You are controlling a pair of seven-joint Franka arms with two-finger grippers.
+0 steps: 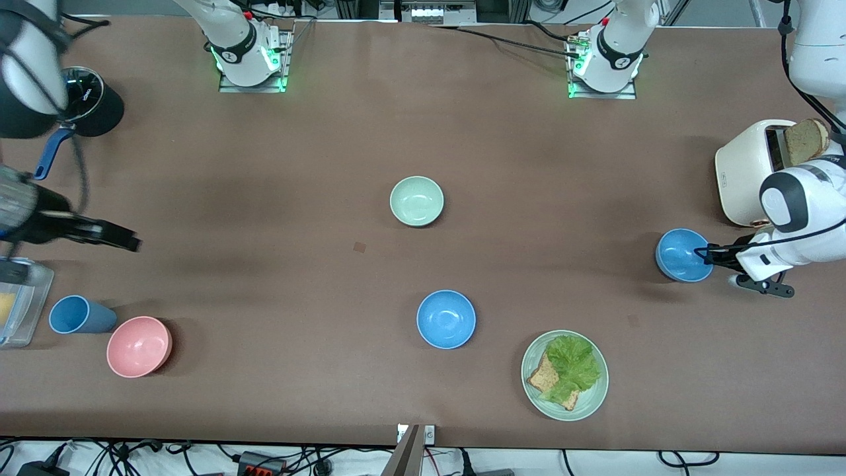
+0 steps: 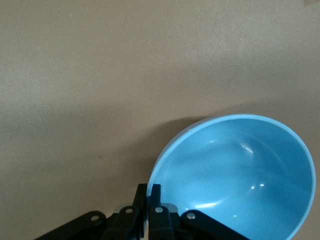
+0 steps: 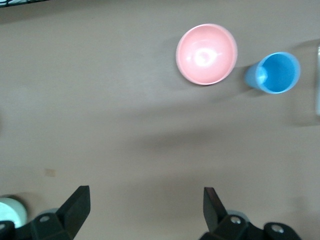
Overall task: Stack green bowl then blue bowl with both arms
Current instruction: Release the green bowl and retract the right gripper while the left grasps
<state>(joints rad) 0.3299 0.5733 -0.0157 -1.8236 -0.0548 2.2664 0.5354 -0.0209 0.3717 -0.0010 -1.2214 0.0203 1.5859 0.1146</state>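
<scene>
Green bowl (image 1: 416,201) sits upright near mid-table, nothing in it, no gripper near. One blue bowl (image 1: 446,318) sits nearer the front camera than the green one, well apart from it, also untouched. Second blue bowl (image 1: 681,254) is toward the left arm's end of the table, just in front of the white toaster (image 1: 750,168) w/ a bread slice (image 1: 806,141) sticking out its slot.

Left gripper (image 1: 708,253) is at that second blue bowl: fingers (image 2: 148,196) pressed nearly together, pinching the rim, one inside the wall & one outside. In left wrist view the bowl (image 2: 235,175) looks tilted; can't tell if it's off the table.

Right gripper (image 1: 129,239) hangs in the air over bare tabletop (image 1: 264,218) toward the right arm's end, fingers (image 3: 76,205) spread wide, holding nothing. Right wrist view shows the pink bowl (image 3: 206,54) & blue cup (image 3: 274,73) below it, side by side.

Front view: pink bowl (image 1: 139,346) & cup (image 1: 78,315) lie near the front edge, clear container (image 1: 23,301) beside the cup. Green plate (image 1: 564,375) w/ lettuce (image 1: 574,362) & bread (image 1: 547,378) is near the front edge, between the two blue bowls. Black saucepan (image 1: 92,102) stands at the right arm's end.
</scene>
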